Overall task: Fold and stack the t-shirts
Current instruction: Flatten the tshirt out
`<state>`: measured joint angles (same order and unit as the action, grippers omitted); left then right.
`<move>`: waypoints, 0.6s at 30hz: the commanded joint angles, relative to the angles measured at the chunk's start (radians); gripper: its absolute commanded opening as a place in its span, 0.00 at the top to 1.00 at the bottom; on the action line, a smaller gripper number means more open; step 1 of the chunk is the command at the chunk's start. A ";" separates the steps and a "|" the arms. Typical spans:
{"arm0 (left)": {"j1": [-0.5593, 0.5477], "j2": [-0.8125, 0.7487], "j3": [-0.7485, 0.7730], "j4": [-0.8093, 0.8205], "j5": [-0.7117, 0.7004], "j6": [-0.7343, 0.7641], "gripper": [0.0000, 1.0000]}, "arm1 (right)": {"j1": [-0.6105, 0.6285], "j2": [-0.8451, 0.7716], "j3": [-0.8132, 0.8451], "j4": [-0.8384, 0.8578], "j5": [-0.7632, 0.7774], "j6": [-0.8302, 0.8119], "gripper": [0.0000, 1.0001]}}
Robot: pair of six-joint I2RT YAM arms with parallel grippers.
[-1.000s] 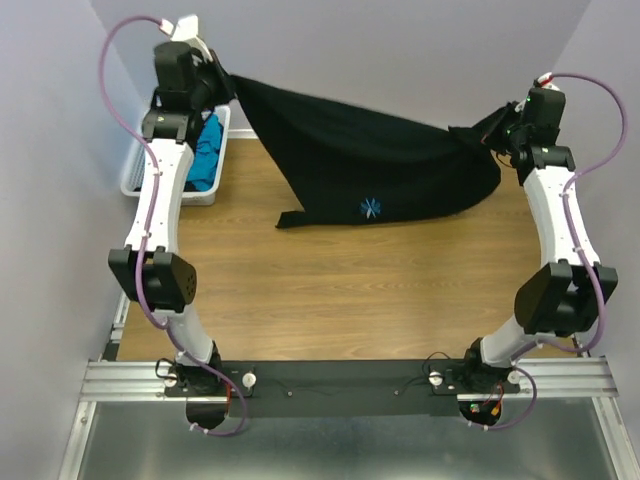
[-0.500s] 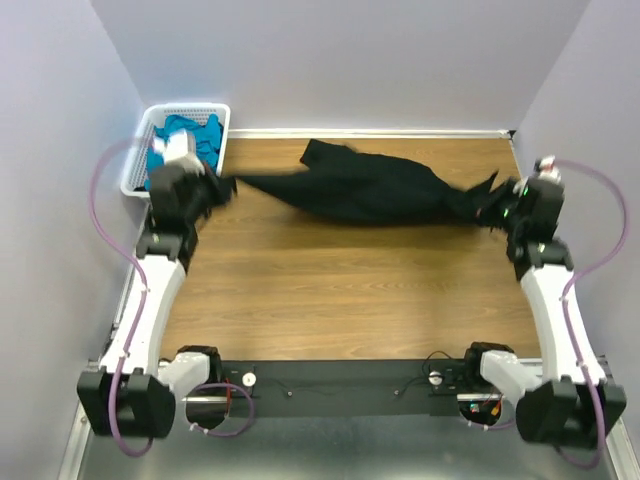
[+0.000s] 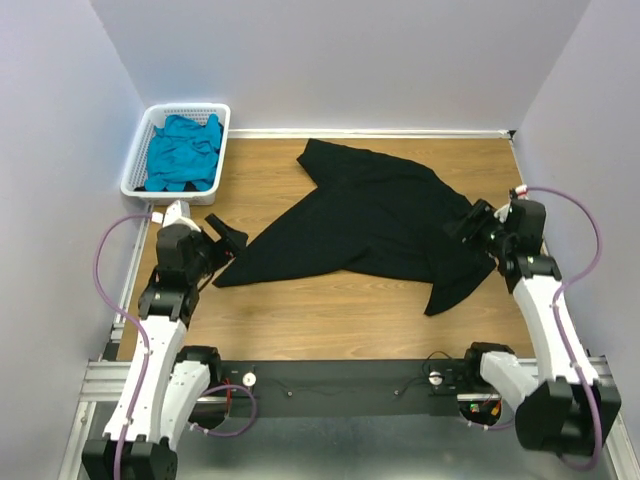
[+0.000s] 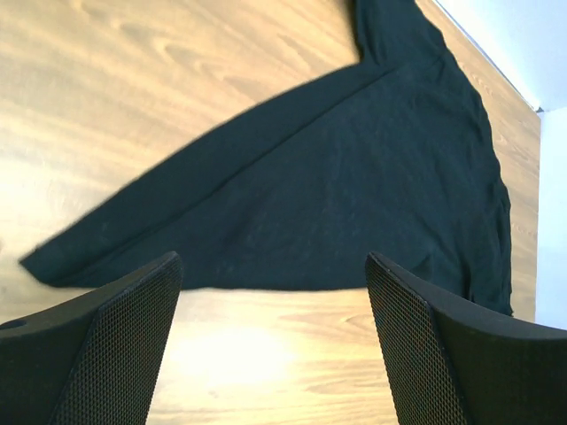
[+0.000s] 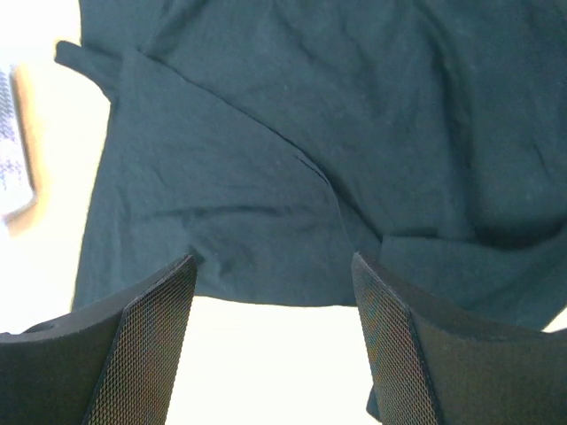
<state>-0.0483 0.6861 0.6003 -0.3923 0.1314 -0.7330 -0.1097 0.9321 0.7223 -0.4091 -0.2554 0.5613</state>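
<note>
Starting nearest the arm bases, bare tabletop (image 3: 330,310) is showing along the near edge, nothing on it. Moving up, the left claw (image 3: 228,232) is hanging low with its fingers spread wide and nothing between them. It is sitting just beside the pointed left corner of the black t-shirt (image 3: 375,225), apart from the cloth. Across on the other side, the right claw (image 3: 463,222) is also standing wide apart and gripping nothing, hovering at the shirt's right edge. Its wrist view is looking at a slant on wrinkled black fabric.

The black tee is lying on the wood in the middle of the tabletop, spread out but not tidy. It is running in a skewed, wedge-like shape from that left point up towards the far edge. A flap is trailing off towards the near right, and creases are showing across the body. No print or label is showing from here.

By the look of it, the lay-out step is under way and no fold is made yet. The next move is probably calling for both claws to come down on the edges, pinch them and pull the cloth flat and square before folding.

At the far left corner, the teal t-shirt (image 3: 180,150) is sitting bunched inside the white basket (image 3: 135,180), waiting its turn.
</note>
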 commanded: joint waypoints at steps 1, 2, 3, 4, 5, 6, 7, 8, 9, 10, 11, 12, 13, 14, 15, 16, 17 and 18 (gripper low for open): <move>-0.018 0.119 0.093 0.043 -0.012 0.044 0.09 | 0.024 0.141 0.112 0.000 -0.087 -0.116 0.22; -0.045 0.206 0.134 0.052 0.009 0.079 0.09 | 0.042 0.225 0.138 0.003 -0.096 -0.127 0.22; -0.071 0.255 0.157 0.062 0.016 0.093 0.09 | 0.066 0.276 0.167 0.004 -0.094 -0.142 0.22; -0.096 0.303 0.180 0.064 0.017 0.102 0.09 | 0.097 0.324 0.204 0.007 -0.087 -0.156 0.22; -0.126 0.394 0.223 0.069 0.005 0.112 0.09 | 0.175 0.429 0.279 0.012 -0.071 -0.185 0.22; -0.196 0.436 0.243 0.075 -0.002 0.118 0.09 | 0.212 0.482 0.328 0.015 -0.074 -0.205 0.22; -0.226 0.476 0.262 0.092 -0.012 0.122 0.09 | 0.263 0.532 0.369 0.021 -0.077 -0.243 0.23; -0.275 0.550 0.285 0.116 -0.022 0.119 0.09 | 0.281 0.635 0.444 0.042 -0.067 -0.253 0.26; -0.291 0.582 0.295 0.127 -0.019 0.119 0.09 | 0.289 0.680 0.477 0.059 -0.073 -0.262 0.28; -0.303 0.611 0.302 0.138 -0.015 0.113 0.09 | 0.295 0.732 0.508 0.075 -0.082 -0.274 0.30; -0.309 0.662 0.306 0.148 -0.016 0.107 0.09 | 0.298 0.778 0.552 0.087 -0.097 -0.303 0.31; -0.312 0.682 0.305 0.164 -0.016 0.103 0.10 | 0.300 0.821 0.627 0.089 -0.111 -0.322 0.32; -0.318 0.699 0.303 0.190 -0.012 0.098 0.10 | 0.301 0.915 0.675 0.089 -0.123 -0.342 0.34; -0.320 0.729 0.300 0.200 -0.003 0.089 0.11 | 0.303 0.957 0.712 0.089 -0.139 -0.374 0.34; -0.321 0.745 0.299 0.219 -0.003 0.087 0.11 | 0.304 1.003 0.748 0.089 -0.181 -0.386 0.34; -0.321 0.759 0.297 0.224 -0.003 0.084 0.11 | 0.303 1.078 0.825 0.090 -0.205 -0.399 0.35; -0.323 0.788 0.296 0.231 -0.001 0.084 0.11 | 0.306 1.123 0.857 0.089 -0.228 -0.412 0.35; -0.323 0.802 0.294 0.242 -0.001 0.084 0.12 | 0.308 1.158 0.924 0.089 -0.267 -0.416 0.36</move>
<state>-0.3679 1.4471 0.8913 -0.2214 0.1276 -0.6441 0.1963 1.9804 1.5169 -0.3241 -0.3981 0.2298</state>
